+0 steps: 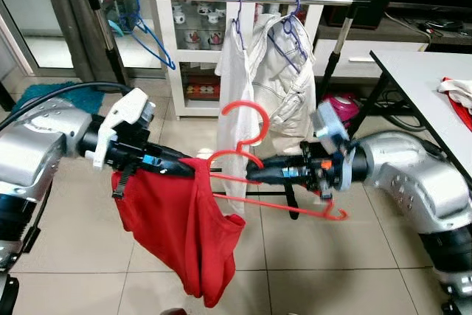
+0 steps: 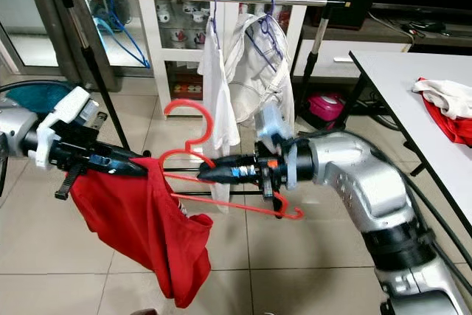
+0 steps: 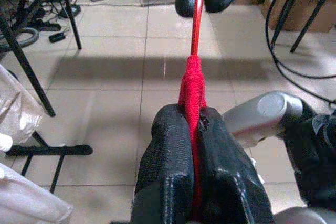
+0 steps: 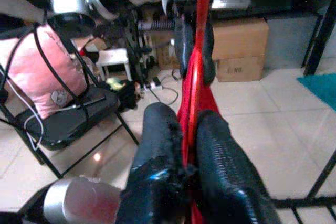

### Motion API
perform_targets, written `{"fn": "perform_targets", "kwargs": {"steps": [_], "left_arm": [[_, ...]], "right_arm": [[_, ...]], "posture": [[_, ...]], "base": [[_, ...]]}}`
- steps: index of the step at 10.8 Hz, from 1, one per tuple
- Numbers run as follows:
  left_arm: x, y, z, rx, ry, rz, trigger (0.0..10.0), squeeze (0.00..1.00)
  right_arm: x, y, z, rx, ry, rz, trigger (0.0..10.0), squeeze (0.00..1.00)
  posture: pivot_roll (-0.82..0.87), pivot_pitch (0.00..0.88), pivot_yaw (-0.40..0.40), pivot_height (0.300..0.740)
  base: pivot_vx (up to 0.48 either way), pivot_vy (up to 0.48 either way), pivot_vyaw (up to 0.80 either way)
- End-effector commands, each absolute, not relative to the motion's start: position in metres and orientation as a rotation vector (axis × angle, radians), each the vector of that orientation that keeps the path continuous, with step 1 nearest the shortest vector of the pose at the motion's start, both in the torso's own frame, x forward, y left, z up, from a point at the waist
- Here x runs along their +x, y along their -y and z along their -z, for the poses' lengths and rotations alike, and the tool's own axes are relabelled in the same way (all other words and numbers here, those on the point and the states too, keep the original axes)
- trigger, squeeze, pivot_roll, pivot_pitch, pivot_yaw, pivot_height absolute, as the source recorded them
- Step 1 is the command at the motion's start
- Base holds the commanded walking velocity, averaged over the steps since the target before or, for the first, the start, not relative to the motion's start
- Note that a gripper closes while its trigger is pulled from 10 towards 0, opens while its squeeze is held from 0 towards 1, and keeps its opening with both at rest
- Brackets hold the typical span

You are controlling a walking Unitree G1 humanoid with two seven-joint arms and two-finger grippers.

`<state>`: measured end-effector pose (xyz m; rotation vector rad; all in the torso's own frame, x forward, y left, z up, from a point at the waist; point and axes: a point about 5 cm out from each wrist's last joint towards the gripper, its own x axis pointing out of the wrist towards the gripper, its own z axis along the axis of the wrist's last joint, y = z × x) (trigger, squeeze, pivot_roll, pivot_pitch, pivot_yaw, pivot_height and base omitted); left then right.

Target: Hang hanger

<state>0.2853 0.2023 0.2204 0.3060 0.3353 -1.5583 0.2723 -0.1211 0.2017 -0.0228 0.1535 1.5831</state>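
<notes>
My left tool (image 1: 198, 170) and right tool (image 1: 254, 175) were both pinched tight on the light, bendy red hanger (image 1: 254, 154); its floppy red shirt (image 1: 177, 230) sagged.

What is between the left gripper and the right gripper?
The red hanger spans the gap, with the red garment draped from it near the left gripper. The right gripper also clamps the hanger. The eye views show this.
</notes>
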Motion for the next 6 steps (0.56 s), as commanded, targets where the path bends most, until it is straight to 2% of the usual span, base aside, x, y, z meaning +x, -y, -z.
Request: {"fn": "perform_targets", "kwargs": {"steps": [1,3,4,6], "left_arm": [[0.285,-0.207,-0.227,0.302,-0.301,1.528,0.0,0.0],[0.289,-0.219,-0.221,0.325,-0.311,1.412,0.0,0.0],[0.298,-0.229,-0.215,0.378,-0.319,1.269,0.0,0.0],[0.305,-0.235,-0.215,0.357,-0.28,1.141,0.0,0.0]], "right_arm": [[0.274,0.124,-0.208,-0.012,-0.13,-1.574,10.0,1.0],[0.28,0.133,-0.21,-0.005,-0.104,-1.498,10.0,1.0],[0.286,0.145,-0.216,0.037,-0.048,-1.401,10.0,1.0],[0.289,0.153,-0.24,0.19,0.108,-1.311,10.0,1.0]], "posture": [[-0.05,0.0,-0.006,0.74],[-0.04,0.0,-0.015,0.74],[-0.04,0.0,-0.016,0.74],[-0.04,0.0,-0.013,0.74]], "base": [[0.0,0.0,0.0],[0.0,0.0,0.0],[0.0,0.0,0.0],[0.0,0.0,0.0]]}}
